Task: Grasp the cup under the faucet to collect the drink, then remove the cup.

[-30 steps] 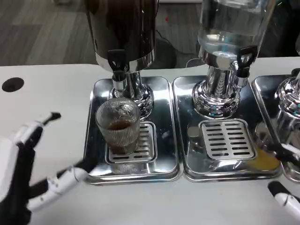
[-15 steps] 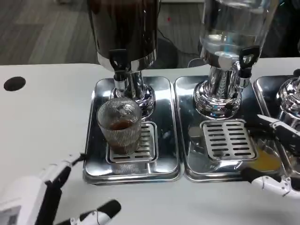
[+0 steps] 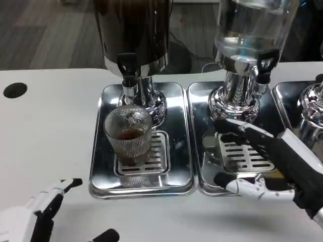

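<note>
Cup point(image 3: 128, 136) sits under the faucet point(image 3: 127, 70), part-filled, ungrasped. Right hand point(image 3: 275, 164) spread over the right tray point(image 3: 282, 103), left hand point(image 3: 35, 219) released near. Next: right hand grasps the cup.

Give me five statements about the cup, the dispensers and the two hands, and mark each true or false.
1. The ribbed glass cup stands on the drip grate under the dark dispenser's faucet. True.
2. The cup is empty. False: it holds a little brown drink.
3. The right hand grips the cup. False: it is over the neighbouring tray, apart from the cup.
4. The left hand is low at the table's near edge, holding nothing. True.
5. The clear dispenser stands left of the dark one. False: it stands right.
</note>
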`<action>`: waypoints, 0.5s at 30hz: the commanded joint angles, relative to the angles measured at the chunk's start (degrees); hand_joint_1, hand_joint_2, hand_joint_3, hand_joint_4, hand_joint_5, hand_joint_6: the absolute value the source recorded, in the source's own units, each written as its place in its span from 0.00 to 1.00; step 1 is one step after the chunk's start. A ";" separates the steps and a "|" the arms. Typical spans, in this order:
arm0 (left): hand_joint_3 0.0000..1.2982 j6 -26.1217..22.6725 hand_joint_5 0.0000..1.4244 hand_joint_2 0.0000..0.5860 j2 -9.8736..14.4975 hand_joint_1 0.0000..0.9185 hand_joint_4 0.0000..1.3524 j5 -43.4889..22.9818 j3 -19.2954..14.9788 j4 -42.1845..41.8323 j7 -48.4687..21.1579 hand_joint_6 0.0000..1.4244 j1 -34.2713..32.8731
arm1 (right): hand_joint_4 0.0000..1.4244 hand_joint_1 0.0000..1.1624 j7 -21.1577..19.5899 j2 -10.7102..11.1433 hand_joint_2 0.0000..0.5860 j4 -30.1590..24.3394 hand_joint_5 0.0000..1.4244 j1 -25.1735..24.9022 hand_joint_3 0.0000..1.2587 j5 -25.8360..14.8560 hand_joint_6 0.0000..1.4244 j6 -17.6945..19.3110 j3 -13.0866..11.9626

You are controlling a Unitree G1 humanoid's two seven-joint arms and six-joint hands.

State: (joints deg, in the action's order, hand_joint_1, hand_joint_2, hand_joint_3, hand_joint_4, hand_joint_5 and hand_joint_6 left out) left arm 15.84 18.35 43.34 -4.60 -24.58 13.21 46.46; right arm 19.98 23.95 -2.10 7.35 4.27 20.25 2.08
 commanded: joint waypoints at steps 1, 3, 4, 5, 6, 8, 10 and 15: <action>0.19 1.02 0.17 0.07 -0.28 0.00 0.12 -0.73 -2.14 1.14 1.83 0.35 1.66 | 0.07 0.55 1.04 -1.66 0.24 3.40 0.10 -4.62 0.13 0.81 0.06 -2.73 2.74; 0.19 1.44 0.17 0.07 -0.39 0.00 0.12 -0.95 -2.46 1.28 2.01 0.35 2.09 | 0.06 0.54 1.06 -2.27 0.24 5.64 0.09 -6.55 0.12 0.99 0.06 -3.39 3.45; 0.19 1.60 0.17 0.07 -0.41 0.00 0.12 -0.96 -2.49 1.35 2.09 0.35 2.28 | 0.06 0.54 0.99 -2.66 0.24 7.02 0.09 -7.66 0.12 1.12 0.06 -3.71 3.80; 0.19 1.74 0.17 0.07 -0.43 0.00 0.12 -0.98 -2.45 1.44 2.13 0.35 2.43 | 0.06 0.54 0.93 -2.92 0.24 8.00 0.09 -8.43 0.12 1.20 0.06 -3.87 4.04; 0.19 1.90 0.17 0.07 -0.45 0.00 0.12 -0.97 -2.38 1.55 2.17 0.35 2.55 | 0.06 0.54 0.88 -3.17 0.24 8.96 0.09 -9.17 0.12 1.36 0.06 -3.96 4.27; 0.19 2.19 0.17 0.07 -0.55 0.00 0.12 -0.82 -2.25 1.70 2.19 0.35 2.73 | 0.06 0.54 0.73 -3.78 0.24 11.03 0.09 -10.89 0.12 1.83 0.06 -4.09 4.74; 0.19 2.43 0.17 0.07 -0.61 0.00 0.12 -0.55 -2.12 1.70 2.22 0.35 2.97 | 0.06 0.54 0.50 -4.28 0.24 12.62 0.10 -12.27 0.12 2.22 0.06 -4.10 5.10; 0.19 3.00 0.17 0.08 -0.77 0.00 0.12 -0.39 -2.13 1.16 2.16 0.35 3.80 | 0.07 0.56 0.13 -5.78 0.22 15.51 0.10 -14.93 0.12 2.78 0.06 -4.28 5.87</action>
State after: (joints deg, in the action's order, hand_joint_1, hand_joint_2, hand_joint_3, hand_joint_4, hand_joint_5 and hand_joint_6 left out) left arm 18.08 17.84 43.01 -6.43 -23.34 14.87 49.20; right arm 20.59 19.16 11.51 -5.36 6.66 16.40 7.45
